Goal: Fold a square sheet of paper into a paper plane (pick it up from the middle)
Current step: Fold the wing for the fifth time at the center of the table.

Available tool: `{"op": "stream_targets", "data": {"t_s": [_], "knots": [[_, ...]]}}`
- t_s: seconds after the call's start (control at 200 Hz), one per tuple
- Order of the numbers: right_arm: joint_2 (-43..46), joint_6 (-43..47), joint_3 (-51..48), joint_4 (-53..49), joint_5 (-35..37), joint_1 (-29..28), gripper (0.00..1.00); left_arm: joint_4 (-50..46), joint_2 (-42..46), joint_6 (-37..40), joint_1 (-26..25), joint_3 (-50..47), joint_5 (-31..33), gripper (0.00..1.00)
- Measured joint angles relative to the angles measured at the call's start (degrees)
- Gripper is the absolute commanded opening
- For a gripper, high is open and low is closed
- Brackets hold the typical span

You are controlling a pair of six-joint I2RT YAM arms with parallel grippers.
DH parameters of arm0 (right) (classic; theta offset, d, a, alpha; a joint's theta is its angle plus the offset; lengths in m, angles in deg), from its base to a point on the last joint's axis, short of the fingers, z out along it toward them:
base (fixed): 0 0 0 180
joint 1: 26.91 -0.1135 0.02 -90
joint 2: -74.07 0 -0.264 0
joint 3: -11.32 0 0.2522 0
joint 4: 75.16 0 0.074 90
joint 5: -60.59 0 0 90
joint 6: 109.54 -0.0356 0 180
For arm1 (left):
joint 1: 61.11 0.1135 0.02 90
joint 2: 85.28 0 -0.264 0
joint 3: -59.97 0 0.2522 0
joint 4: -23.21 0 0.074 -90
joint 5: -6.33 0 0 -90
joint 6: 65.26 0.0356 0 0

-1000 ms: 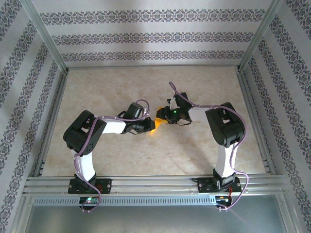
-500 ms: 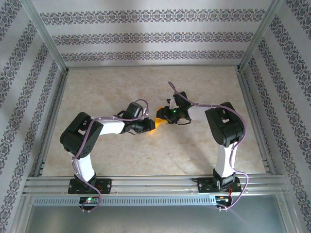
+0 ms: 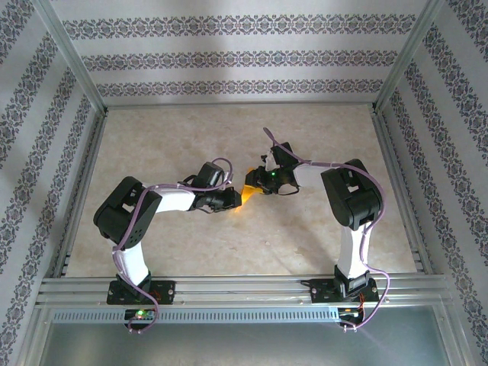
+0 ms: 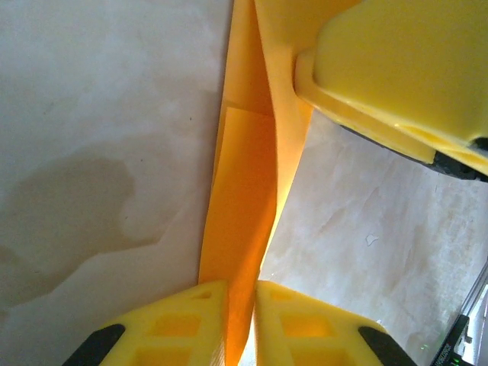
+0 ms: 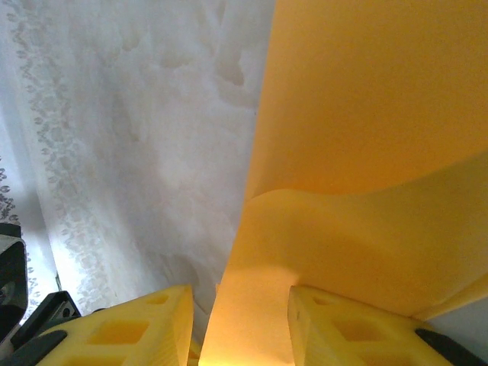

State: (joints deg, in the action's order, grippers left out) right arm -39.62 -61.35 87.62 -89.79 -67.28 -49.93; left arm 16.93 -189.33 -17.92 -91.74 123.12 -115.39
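Observation:
The square sheet of paper [image 3: 248,193], bright orange and folded into a narrow creased strip, hangs above the table's middle between my two grippers. My left gripper [image 3: 232,200] meets it from the left. In the left wrist view its yellow fingers [image 4: 191,316] are shut on the strip's near end [image 4: 244,175]. My right gripper [image 3: 255,185] comes in from the right, and one of its fingers [image 4: 396,69] lies against the paper's far end. In the right wrist view the right gripper [image 5: 240,293] has its jaws apart, and a curved band of the paper [image 5: 366,114] sits between them.
The beige marbled table [image 3: 229,130] is fenced by aluminium rails [image 3: 229,286], with patterned walls behind and at both sides. Cables loop over both arms near the paper.
The left arm's elbow has swung a little to the left while its gripper stayed at the paper. The right arm has hardly moved.

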Motion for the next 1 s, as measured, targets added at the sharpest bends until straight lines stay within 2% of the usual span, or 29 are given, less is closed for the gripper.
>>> {"op": "stream_targets", "data": {"t_s": [0.255, 0.545, 0.999], "knots": [[-0.1, 0.0, 0.3, -0.6, 0.1, 0.0, 0.41, 0.0, -0.4, 0.4, 0.0, -0.1, 0.0, 0.13], [-0.3, 0.0, 0.7, -1.2, 0.2, 0.0, 0.4, -1.6, 0.8, 0.5, 0.0, -0.1, 0.0, 0.17], [-0.5, 0.0, 1.3, -2.2, 0.5, 0.0, 0.4, -2.4, 1.1, 0.6, 0.0, -1.3, 0.0, 0.13]]}}
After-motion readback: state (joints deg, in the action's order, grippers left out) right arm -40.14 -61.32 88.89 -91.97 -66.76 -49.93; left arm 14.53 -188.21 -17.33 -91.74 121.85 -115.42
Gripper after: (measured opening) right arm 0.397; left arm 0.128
